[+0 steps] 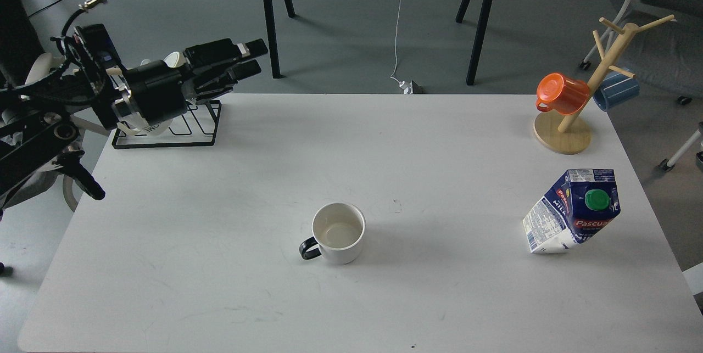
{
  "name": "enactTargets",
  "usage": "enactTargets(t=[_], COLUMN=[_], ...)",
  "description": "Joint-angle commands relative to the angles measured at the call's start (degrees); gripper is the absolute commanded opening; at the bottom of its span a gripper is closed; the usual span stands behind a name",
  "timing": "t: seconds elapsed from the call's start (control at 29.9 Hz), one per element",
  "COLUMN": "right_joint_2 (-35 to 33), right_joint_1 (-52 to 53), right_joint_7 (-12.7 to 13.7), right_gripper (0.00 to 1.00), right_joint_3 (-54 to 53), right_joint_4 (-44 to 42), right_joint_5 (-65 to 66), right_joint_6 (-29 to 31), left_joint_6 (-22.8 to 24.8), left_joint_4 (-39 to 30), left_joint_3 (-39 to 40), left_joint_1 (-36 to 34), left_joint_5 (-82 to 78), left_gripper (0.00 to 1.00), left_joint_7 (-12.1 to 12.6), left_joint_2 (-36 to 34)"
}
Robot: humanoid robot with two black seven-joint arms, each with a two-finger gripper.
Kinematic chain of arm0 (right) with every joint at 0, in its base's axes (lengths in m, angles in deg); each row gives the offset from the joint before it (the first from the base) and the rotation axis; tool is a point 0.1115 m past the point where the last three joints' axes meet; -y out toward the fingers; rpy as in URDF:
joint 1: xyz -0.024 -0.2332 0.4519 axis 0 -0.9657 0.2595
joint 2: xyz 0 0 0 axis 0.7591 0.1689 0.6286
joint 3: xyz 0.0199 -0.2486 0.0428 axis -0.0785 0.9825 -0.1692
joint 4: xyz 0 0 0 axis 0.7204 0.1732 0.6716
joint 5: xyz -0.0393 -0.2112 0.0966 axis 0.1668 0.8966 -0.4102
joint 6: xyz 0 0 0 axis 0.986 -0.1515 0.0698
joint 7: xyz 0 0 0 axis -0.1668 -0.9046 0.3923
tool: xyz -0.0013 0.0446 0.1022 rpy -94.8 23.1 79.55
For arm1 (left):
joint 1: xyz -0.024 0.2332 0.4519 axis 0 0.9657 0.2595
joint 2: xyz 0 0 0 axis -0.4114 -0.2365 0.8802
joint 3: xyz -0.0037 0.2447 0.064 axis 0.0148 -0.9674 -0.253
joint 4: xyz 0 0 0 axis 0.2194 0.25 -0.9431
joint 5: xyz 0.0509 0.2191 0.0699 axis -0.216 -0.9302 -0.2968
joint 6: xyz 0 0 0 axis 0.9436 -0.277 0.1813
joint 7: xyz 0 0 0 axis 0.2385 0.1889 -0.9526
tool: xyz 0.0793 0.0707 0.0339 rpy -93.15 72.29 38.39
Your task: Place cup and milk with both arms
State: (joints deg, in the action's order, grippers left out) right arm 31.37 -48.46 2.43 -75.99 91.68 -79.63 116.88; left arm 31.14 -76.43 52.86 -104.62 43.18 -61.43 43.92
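Observation:
The cup (339, 231), a white mug with a black handle pointing to the front left, stands upright near the middle of the white table (219, 265). The milk (574, 211), a blue and white carton with a green cap, stands at the right side of the table. My left gripper (258, 56) is lifted high at the back left, far from the cup, its fingers slightly apart and empty. My right arm is out of view.
A black wire rack (189, 129) with cream mugs stands at the back left, partly hidden behind my left arm. A wooden mug tree (564, 134) at the back right holds an orange cup (561, 93) and a blue cup (618, 91).

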Motion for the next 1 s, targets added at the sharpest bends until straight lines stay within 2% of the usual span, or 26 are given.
enactTargets(t=[0.0, 0.1, 0.23, 0.4, 0.53, 0.63, 0.74, 0.87, 0.97], right_joint_2=[-2.2, -3.4, -4.1, -4.8, -4.9, -5.0, -4.8, -1.3, 0.4], right_joint_1=[-4.2, -10.6, -19.7, -33.3, -37.8, -36.4, -30.0, -21.0, -18.4], right_joint_7=[0.3, 0.4, 0.4, 0.3, 0.3, -0.1, -0.2, -0.4, -0.5], right_gripper=[0.96, 0.96, 0.95, 0.95, 0.95, 0.96, 0.96, 0.96, 0.96], right_joint_3=[-0.5, -0.5, -1.1, -2.5, 0.2, 6.7, 12.6, 20.6, 22.8], right_joint_4=[3.1, 6.0, 9.6, 12.7, 14.9, 16.2, 16.8, 16.7, 16.7], right_joint_5=[-9.2, -18.0, -20.5, -20.6, -20.1, -19.9, -19.0, -16.5, -15.8], right_joint_6=[0.0, 0.0, 0.0, 0.0, 0.0, 0.0, 0.0, 0.0, 0.0], left_joint_6=[0.0, 0.0, 0.0, 0.0, 0.0, 0.0, 0.0, 0.0, 0.0], left_joint_4=[7.8, 11.9, 12.6, 12.8, 12.7, 12.3, 11.8, 11.8, 11.8], left_joint_3=[0.4, 0.3, 0.3, 0.4, 0.4, 0.4, 0.4, 0.4, 0.3], left_joint_1=[0.6, 1.2, 3.8, 5.9, 7.6, 7.7, 7.9, 7.9, 7.9], left_joint_5=[18.9, 32.8, 42.9, 46.0, 46.2, 46.2, 46.2, 46.2, 46.2], left_gripper=[0.72, 0.73, 0.73, 0.75, 0.76, 0.76, 0.77, 0.77, 0.77], left_joint_7=[0.0, 0.0, 0.0, 0.0, 0.0, 0.0, 0.0, 0.0, 0.0], left_joint_2=[-1.2, -2.3, -4.9, -6.7, -6.8, -6.6, -6.6, -6.6, -6.6])
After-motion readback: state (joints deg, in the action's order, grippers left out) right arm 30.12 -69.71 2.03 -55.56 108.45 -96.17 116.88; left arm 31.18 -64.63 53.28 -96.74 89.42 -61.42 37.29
